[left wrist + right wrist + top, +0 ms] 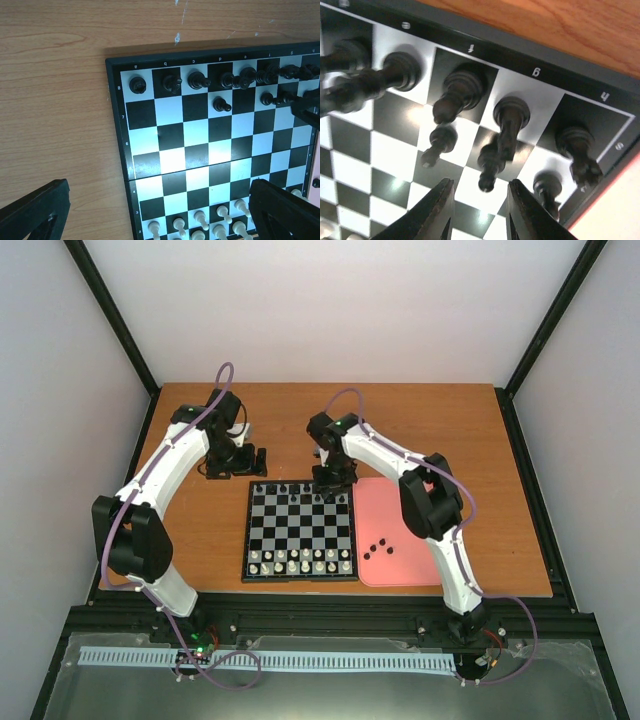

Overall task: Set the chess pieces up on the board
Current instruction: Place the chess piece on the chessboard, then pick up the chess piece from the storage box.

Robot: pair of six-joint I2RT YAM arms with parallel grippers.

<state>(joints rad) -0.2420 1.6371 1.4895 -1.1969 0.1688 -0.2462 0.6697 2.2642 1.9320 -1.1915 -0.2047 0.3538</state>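
The right claw [480, 192] hangs low over the far right corner of the board [298, 525]. Its two fingers are parted a little and hold nothing. A black pawn [489, 167] stands on its square just ahead of the tips, in line with the gap, and as far as I can see it touches neither finger. The other black chess pieces [197, 80] line the far edge, with a few in the second row. Four more lie on the pink tray [420, 530] beside the board. The white pieces [300, 560] fill the near rows. The left claw [160, 200] hovers near the board's far left corner, spread wide and empty.
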